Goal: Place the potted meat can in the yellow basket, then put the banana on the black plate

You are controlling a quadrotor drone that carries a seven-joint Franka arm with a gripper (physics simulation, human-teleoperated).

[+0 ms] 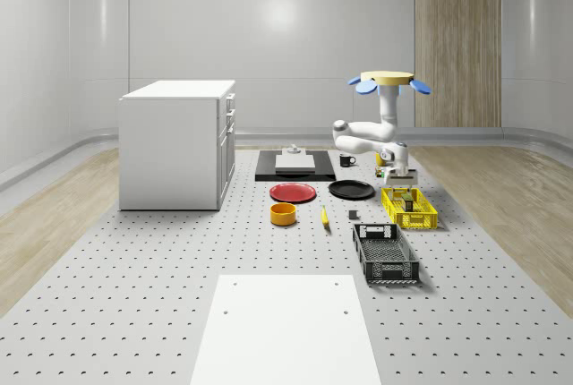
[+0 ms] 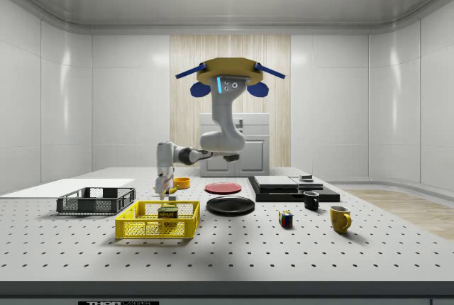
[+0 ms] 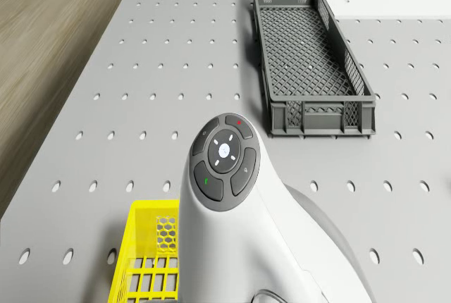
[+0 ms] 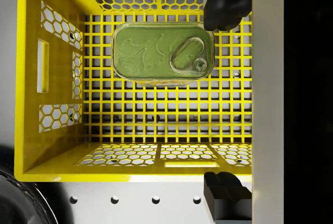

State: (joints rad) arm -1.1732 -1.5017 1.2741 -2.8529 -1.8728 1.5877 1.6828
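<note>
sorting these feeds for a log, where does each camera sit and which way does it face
Whole-scene view: off the robot, high, facing the table; drone's arm reaches over the yellow basket.
Side view: off the robot, table height; arm hangs over the basket.
Drone view: on the drone, forward and down; its own arm, grey crate.
Wrist view: straight down between open fingers at the potted meat can.
Shared: the basket.

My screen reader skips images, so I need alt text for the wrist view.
A potted meat can sits upright on the mesh floor of a yellow basket, seen from straight above. The open gripper hangs over the basket, its black fingertips apart and empty.
</note>
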